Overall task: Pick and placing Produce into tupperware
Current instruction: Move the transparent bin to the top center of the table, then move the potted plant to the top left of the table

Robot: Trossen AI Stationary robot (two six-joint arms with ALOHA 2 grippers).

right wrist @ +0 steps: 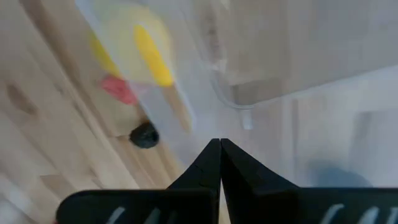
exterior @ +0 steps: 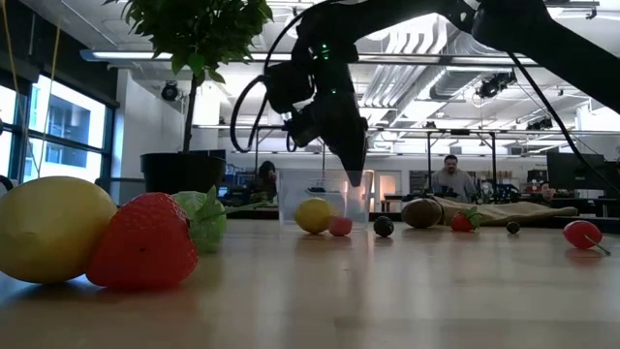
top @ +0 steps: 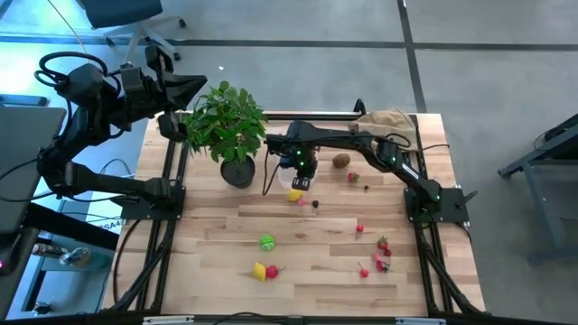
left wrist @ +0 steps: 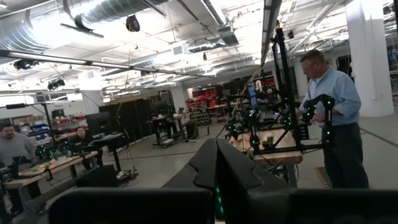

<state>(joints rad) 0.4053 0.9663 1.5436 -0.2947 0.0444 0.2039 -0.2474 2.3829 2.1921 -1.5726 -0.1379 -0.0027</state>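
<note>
Our right gripper (top: 304, 183) hangs with its fingers pressed together and empty, tips just above the tub (top: 291, 180), which sits at the table's (top: 316, 271) centre toward twelve o'clock, just beside the plant pot (top: 237, 171) at its three o'clock. In the right wrist view the clear tub wall (right wrist: 186, 93) fills the frame, with a lemon (right wrist: 134, 46), a small red piece (right wrist: 118, 88) and a dark berry (right wrist: 144, 135) showing at or through it. We cannot tell whether they lie inside or just beside it; the low view suggests beside.

Our left gripper (top: 194, 86) waits beyond the table's edge at ten o'clock, fingers closed, holding nothing.

The rest of the produce is scattered: a kiwi (top: 340, 161) and a strawberry (top: 353, 177) at two o'clock, a green fruit (top: 267, 242) near centre, a lemon and strawberry pair (top: 265, 271) at six, and small red berries (top: 382, 246) at four to five.

We judge these pieces light, hard and smooth, so they will likely roll or squirt from a pinch. We would take each across its widest middle, coming from above with the fingers spread first. The tub looks thin and light and may slide if nudged.
</note>
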